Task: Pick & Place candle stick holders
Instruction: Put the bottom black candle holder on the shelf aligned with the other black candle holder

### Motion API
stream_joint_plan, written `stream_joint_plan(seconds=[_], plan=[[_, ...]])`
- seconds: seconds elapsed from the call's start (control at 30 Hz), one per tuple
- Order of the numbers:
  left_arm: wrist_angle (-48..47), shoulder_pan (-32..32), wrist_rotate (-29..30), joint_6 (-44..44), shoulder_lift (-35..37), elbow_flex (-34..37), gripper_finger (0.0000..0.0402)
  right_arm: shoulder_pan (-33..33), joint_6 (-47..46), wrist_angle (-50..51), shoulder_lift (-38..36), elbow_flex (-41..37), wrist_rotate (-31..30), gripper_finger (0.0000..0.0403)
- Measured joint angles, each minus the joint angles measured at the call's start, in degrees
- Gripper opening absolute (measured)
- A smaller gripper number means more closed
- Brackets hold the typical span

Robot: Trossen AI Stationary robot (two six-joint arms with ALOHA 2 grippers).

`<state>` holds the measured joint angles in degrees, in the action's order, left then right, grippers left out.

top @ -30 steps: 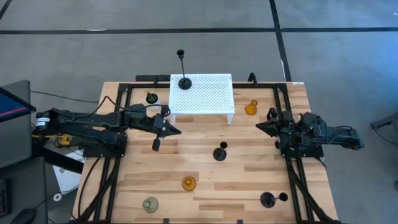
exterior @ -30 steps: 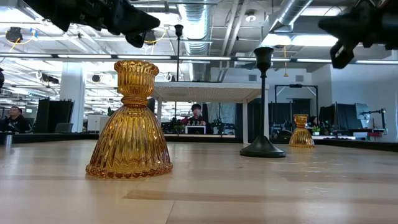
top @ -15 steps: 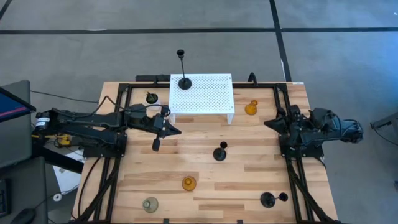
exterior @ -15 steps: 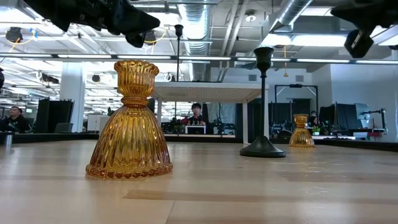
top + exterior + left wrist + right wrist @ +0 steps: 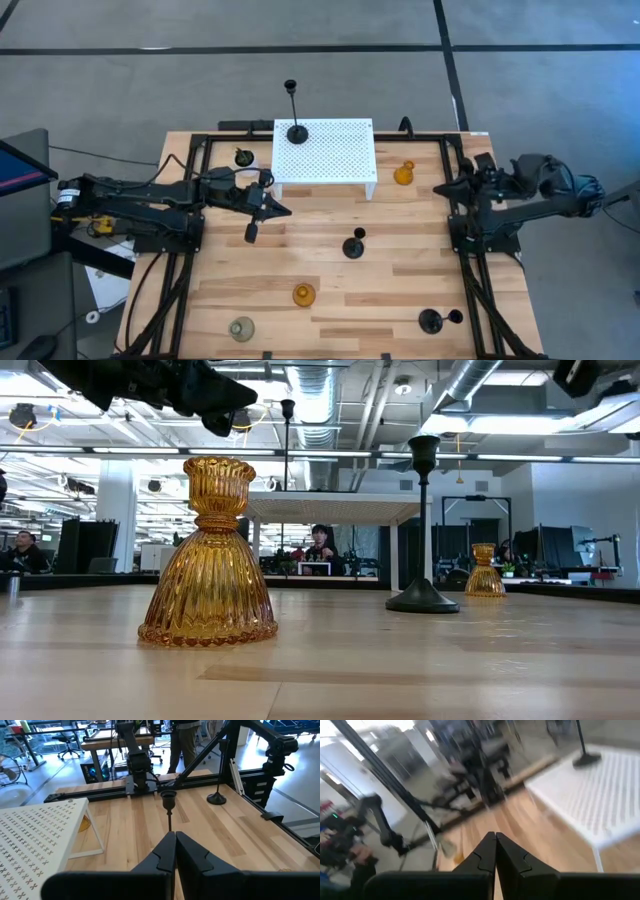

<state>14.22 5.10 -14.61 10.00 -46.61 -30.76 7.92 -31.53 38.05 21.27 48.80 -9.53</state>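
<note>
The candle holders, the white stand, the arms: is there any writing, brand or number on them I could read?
No readable text anywhere.
Amber glass holder: ribbed glass only, no label.
Black holder: plain.
White perforated stand: only a pattern of holes.
Left gripper and right gripper: plain dark, no marking.
Monitor beside the table: coloured stripes, nothing legible.

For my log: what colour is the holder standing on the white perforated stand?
Black: the holder has a thin stem and round base, clearest in the high view on the stand.
</note>
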Motion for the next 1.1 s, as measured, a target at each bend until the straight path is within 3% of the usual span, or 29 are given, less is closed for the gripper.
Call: stream_joint_plan(seconds=[0.3,0.53,0.77,1.1], plan=[[0.0,0.0,0.0,0.0,0.0,0.0,0.0011,0.9,-13.3,17.6,11.7,13.4,5.9,0.0000],[0.0,0.0,0.0,0.0,0.0,0.0,0.0011,7.7,-25.0,24.0,16.5,15.6,7.5,0.0000],[0.0,0.0,0.0,0.0,0.0,0.0,0.0011,18.9,-33.4,27.3,24.4,15.8,3.3,0.0000],[0.0,0.0,0.0,0.0,0.0,0.0,0.0011,39.0,-49.7,30.4,34.0,24.0,-9.8,0.0000]])
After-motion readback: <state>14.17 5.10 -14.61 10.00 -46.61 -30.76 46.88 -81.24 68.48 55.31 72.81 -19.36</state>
